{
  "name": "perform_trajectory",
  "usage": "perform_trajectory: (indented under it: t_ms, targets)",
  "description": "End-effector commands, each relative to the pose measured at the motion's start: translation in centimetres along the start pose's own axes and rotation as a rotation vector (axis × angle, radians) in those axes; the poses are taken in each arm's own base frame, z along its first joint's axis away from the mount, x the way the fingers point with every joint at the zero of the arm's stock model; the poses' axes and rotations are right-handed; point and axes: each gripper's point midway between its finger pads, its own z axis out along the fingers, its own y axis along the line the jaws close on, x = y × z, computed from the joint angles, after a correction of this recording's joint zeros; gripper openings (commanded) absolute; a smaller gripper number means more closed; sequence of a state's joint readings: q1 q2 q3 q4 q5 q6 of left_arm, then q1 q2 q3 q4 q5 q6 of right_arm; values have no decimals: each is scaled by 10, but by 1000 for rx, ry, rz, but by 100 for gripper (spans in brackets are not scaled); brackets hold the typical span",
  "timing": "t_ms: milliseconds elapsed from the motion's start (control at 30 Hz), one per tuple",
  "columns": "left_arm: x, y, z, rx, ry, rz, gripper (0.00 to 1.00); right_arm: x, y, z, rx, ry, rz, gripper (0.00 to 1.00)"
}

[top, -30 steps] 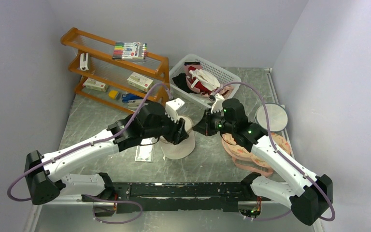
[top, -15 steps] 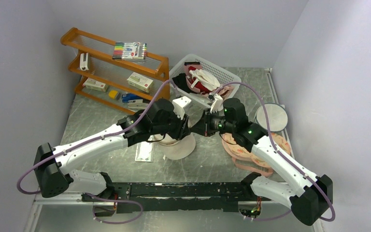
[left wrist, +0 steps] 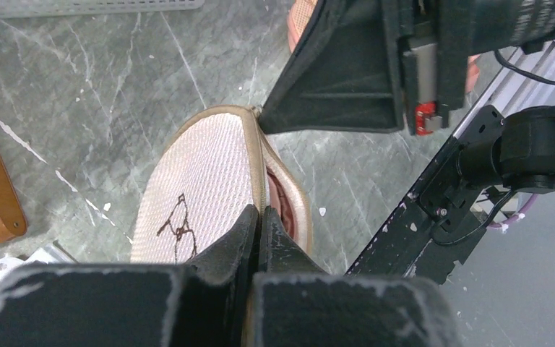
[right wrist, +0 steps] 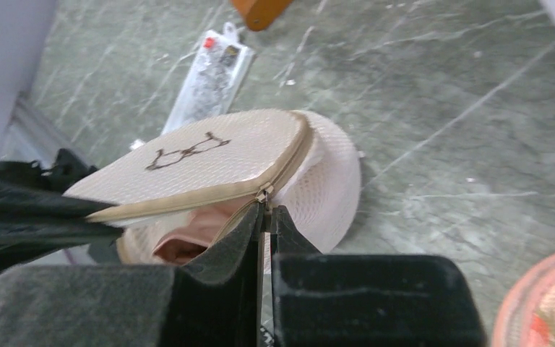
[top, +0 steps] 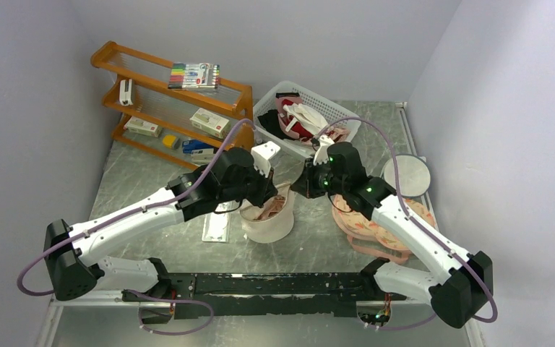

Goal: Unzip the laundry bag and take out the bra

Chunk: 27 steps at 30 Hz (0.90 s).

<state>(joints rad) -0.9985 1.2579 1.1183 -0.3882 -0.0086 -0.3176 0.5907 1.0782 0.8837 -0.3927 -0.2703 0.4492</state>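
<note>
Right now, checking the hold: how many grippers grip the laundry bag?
2. Left gripper pinches the laundry bag at its beige rim; right gripper, at its zip pull.

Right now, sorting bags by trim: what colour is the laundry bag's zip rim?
Beige zip rim, clearest in right wrist view.

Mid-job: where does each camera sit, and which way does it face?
Top external: above and behind the bases, facing down; left arm, right arm, laundry bag.
Left wrist: on that arm, looking down past left end effector, shut on bag's rim.
Right wrist: on that arm, looking down past right end effector, shut at the zip pull.
Shared: both wrist views show the bag's black emblem.
</note>
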Motion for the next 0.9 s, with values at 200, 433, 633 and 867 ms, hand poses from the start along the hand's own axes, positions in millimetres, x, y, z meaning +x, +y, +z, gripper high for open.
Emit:
perform_trajectory:
  t_ms: [200, 433, 633, 867]
  targets:
    - [-8, -1, -18, -1, -40, 3, 7, -18, -62, 23, 224, 20, -28, 0]
    - [3, 6, -18, -31, -2, 1, 11, -26, -22, 14, 15, -5, -81, 0]
    - [8, 7, -8, -35, 28, 7, 37, -8, 12, -1, -182, 21, -103, 0]
    - [7, 2, 6, -20, 55, 17, 46, -1, 40, -17, -331, 17, -124, 0]
